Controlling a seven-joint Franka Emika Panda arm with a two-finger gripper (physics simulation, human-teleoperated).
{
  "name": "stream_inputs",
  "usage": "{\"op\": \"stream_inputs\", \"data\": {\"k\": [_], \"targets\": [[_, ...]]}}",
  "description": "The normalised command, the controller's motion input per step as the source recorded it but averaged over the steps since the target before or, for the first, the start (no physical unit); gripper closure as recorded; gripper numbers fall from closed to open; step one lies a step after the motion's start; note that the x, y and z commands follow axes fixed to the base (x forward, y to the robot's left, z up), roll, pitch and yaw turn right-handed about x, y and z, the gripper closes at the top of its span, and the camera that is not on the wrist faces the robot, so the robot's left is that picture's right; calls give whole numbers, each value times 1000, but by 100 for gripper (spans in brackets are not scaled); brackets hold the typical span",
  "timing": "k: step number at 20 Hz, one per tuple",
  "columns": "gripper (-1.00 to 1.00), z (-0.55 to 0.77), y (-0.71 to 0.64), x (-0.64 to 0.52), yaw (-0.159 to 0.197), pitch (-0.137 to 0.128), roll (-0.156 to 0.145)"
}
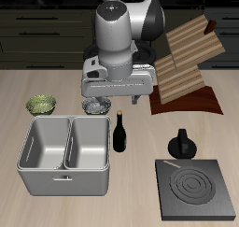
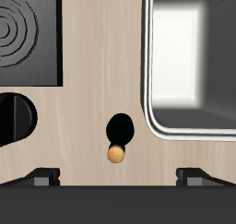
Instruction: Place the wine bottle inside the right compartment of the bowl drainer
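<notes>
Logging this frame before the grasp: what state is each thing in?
Near-black glass wine bottle: upright on the table beside the drainer, ungrasped.
Light-grey metal bowl drainer: both wells empty.
Gripper: open, above the bottle, holding nothing.
Black round-knobbed object: standing on the table, behind the plate.
Flat black square plate: bare.

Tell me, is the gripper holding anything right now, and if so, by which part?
Nothing is held. The gripper is open above the slim dark glass wine bottle, which stands on the table beside the light-grey metal bowl drainer.
</notes>
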Motion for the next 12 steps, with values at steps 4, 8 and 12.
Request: {"op": "stream_inputs", "data": {"k": [4, 8, 12], "targets": [[-100, -233, 115, -12, -1, 20, 17], [-100, -213, 66, -24, 6, 20, 14], [-100, -258, 47, 3, 9, 41, 0]]}}
